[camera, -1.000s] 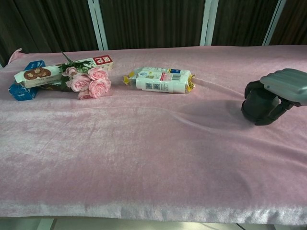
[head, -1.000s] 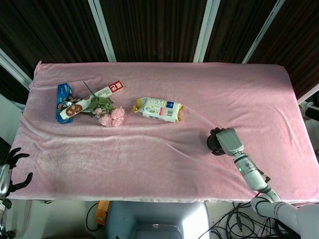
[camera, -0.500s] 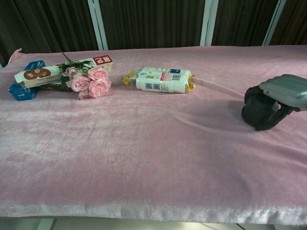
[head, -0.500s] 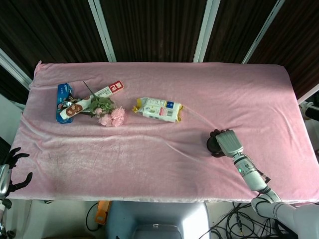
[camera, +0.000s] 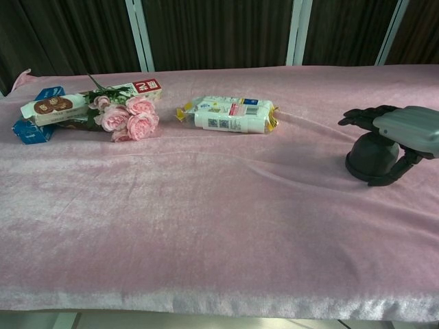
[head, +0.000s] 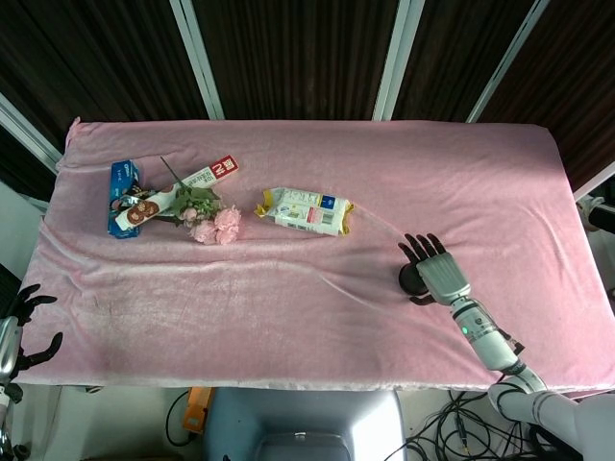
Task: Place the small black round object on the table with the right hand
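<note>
The small black round object (camera: 371, 159) stands on the pink cloth at the right side of the table; in the head view only its left edge (head: 407, 279) shows past the hand. My right hand (camera: 400, 130) hovers just above it with its fingers stretched out flat and apart, no longer wrapped around it (head: 435, 269). My left hand (head: 21, 322) hangs off the table's left front corner, fingers spread, holding nothing.
A white snack packet (head: 306, 210) lies mid-table. At the far left are pink roses (head: 215, 225), a red-and-white box (head: 209, 176) and blue biscuit packs (head: 125, 198). The pink tablecloth (head: 288, 317) has shallow wrinkles.
My right hand's fingers, curled around the black object before, have spread open and lifted off it. The object now sits on the cloth by itself.
</note>
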Robot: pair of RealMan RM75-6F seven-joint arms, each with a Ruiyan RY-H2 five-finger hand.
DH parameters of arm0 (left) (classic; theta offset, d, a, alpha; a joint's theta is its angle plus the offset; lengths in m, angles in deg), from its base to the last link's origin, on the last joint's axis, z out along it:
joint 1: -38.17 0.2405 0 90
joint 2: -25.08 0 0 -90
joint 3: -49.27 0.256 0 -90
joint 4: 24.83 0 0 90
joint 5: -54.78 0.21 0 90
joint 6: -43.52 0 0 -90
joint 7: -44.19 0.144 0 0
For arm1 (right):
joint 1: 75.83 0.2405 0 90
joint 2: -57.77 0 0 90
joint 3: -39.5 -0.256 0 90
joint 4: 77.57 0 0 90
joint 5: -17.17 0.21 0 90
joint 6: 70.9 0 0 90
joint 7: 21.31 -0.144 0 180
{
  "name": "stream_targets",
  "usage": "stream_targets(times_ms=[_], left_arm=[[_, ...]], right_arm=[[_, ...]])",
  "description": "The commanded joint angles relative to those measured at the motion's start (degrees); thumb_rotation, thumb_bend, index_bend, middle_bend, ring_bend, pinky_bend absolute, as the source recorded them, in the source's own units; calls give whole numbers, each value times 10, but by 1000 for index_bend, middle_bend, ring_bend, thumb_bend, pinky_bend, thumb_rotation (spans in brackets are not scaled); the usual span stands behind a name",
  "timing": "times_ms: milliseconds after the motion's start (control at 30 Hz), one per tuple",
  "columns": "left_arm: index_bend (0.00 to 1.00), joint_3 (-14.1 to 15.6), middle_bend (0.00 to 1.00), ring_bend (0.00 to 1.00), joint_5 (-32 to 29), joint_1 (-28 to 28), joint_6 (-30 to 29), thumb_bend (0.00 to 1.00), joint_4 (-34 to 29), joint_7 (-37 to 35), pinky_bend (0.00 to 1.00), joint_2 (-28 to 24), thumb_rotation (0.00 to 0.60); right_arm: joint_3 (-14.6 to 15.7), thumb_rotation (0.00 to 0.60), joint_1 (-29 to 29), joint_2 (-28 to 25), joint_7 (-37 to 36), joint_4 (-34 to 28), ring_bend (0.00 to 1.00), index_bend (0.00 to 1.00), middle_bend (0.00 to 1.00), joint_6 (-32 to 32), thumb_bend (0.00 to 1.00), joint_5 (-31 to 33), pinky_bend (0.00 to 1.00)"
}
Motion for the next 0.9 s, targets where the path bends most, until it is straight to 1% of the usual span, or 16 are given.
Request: stream_targets(times_ms=[33,133,200,267,300,400,567,733,900], left_arm=[[288,0,98,119,0,0,0,354,0,0,340,0,600],[289,0,98,119,-2,-1,2,355,1,2,340,0,600],[289,0,97,119,-2,-1,2,355,0,3,340,0,600],[288,0,97,119,-2,-1,2,355,0,4,340,1,600],[288,0,97,119,-2,-1,2,355,0,4,340,1,600],[288,0,97,119,-3,-2,3,355,0,6,340,1,600],[288,1,97,120,-5,-2,5,356,-1,9,340,1,600],[288,0,97,120,-6,-3,6,355,-3,11,340,1,600],[288,1,97,119,-6,-2,5,356,-3,11,340,1,600]], right_arm=[[0,600,-1,-6,-5,-10,0,152,66,0,133,-1,140],[-2,600,-1,-16,-5,-24,0,144,61,1,133,2,140],[-4,600,-1,-21,-1,-34,9,159,60,1,134,4,160],[-8,600,-2,-26,2,-44,44,184,77,-3,134,7,243],[-9,600,-2,-28,2,-47,77,201,97,-5,134,8,315],[-13,600,-4,-31,4,-56,176,266,161,-12,134,10,456],[-17,600,-6,-32,12,-59,258,361,243,-17,135,13,529],[-18,600,-7,-31,18,-58,329,410,298,-18,134,16,590],[-19,600,-8,-26,22,-54,448,509,388,-23,134,15,651]])
